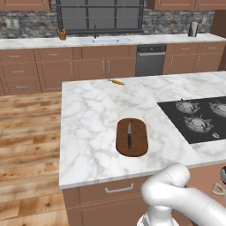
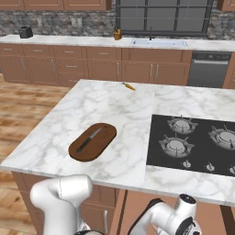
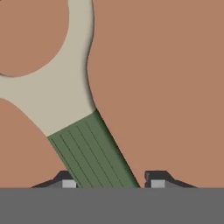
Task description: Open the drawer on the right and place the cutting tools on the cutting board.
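Observation:
A Y-shaped peeler with a green handle (image 3: pixel 94 153) and a pale head lies on the reddish-brown floor of the drawer (image 3: pixel 166 87). My gripper (image 3: pixel 111 181) straddles the handle's end, one fingertip (image 3: pixel 69 183) pressed to each side. From the left base view the peeler (image 1: pixel 217 190) shows at the lower right, below the counter's edge. On the island, the dark brown cutting board (image 1: pixel 131 137) (image 2: pixel 92 142) carries the black-handled knife (image 1: pixel 129 135) (image 2: pixel 89 140), lying along its length.
A small orange carrot (image 1: pixel 117 82) (image 2: pixel 129 86) lies near the island's far edge. A black stovetop (image 1: pixel 198 119) (image 2: pixel 193 142) takes up the island's right part. A closed drawer front with a silver handle (image 1: pixel 119 189) sits under the counter.

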